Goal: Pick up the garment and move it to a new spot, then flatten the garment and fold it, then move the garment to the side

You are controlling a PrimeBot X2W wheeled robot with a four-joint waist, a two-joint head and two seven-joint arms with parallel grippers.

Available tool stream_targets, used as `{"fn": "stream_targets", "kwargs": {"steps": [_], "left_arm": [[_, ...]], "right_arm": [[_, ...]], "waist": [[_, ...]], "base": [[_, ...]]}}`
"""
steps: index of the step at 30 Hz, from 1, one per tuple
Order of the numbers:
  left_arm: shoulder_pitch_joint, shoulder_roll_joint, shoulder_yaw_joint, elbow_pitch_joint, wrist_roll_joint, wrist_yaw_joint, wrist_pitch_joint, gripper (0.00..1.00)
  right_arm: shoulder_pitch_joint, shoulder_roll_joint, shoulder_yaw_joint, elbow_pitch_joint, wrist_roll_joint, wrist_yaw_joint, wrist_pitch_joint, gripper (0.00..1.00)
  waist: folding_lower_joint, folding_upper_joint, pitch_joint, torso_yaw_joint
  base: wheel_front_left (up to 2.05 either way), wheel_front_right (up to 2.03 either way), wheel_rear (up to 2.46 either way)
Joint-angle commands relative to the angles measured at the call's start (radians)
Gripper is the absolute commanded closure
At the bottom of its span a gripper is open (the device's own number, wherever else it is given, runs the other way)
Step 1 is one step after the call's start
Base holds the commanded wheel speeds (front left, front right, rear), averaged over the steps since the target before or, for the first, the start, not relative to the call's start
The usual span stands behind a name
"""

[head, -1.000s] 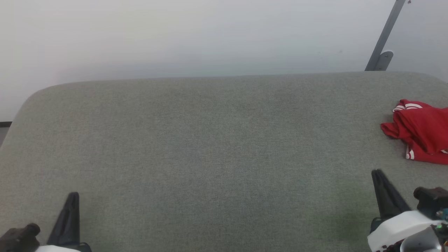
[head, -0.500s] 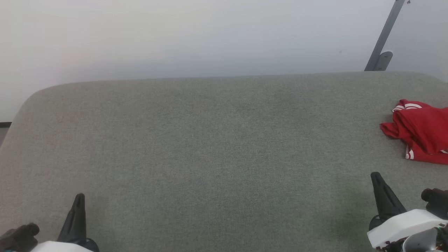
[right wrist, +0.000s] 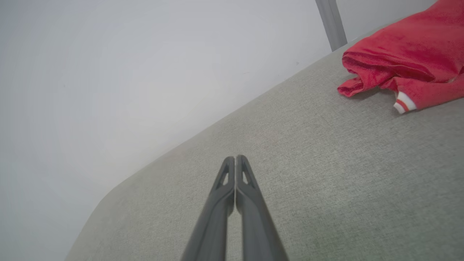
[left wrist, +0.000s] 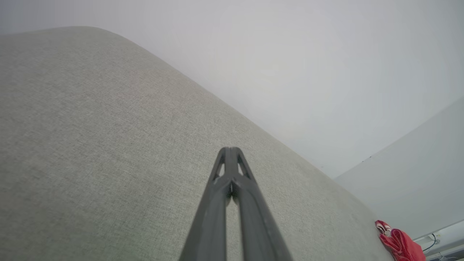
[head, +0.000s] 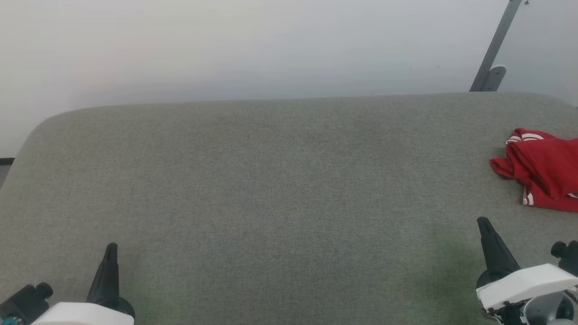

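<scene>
- Head view: the red garment (head: 542, 169) lies crumpled at the far right edge of the grey fabric-covered surface (head: 271, 180), partly cut off by the picture's border, with white-striped trim showing. The left gripper (head: 111, 247) sits at the lower left and the right gripper (head: 483, 221) at the lower right, both well apart from the garment. A grey metal strut (head: 494, 45) leans against the pale wall behind.
- Left wrist view: the left gripper's (left wrist: 229, 149) two dark fingers are pressed together, clenched on nothing, above bare fabric. The garment (left wrist: 398, 244) is a small red heap far off at the lower right.
- Right wrist view: the right gripper (right wrist: 235, 157) is likewise clenched and empty. The garment (right wrist: 406, 61) lies bunched at the upper right, a red-and-white striped cuff (right wrist: 402, 105) at its near edge.
</scene>
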Motion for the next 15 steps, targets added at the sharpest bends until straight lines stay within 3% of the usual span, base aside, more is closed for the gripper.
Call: {"fn": "stream_targets", "kwargs": {"steps": [1,15], "left_arm": [[-0.031,0.003,0.007,-0.008,-0.028,-0.001,0.009,1.0],[-0.062,-0.033,0.007,0.002,-0.191,-0.001,0.062,1.0]], "right_arm": [[-0.03,0.0,-0.004,-0.007,0.033,0.0,0.006,1.0],[-0.048,0.022,-0.016,0.009,0.214,0.0,0.036,1.0]], "waist": [[0.0,0.0,0.0,0.0],[0.0,0.0,-0.001,-0.001]], "base": [[0.0,0.0,0.0],[0.0,0.0,0.0]]}}
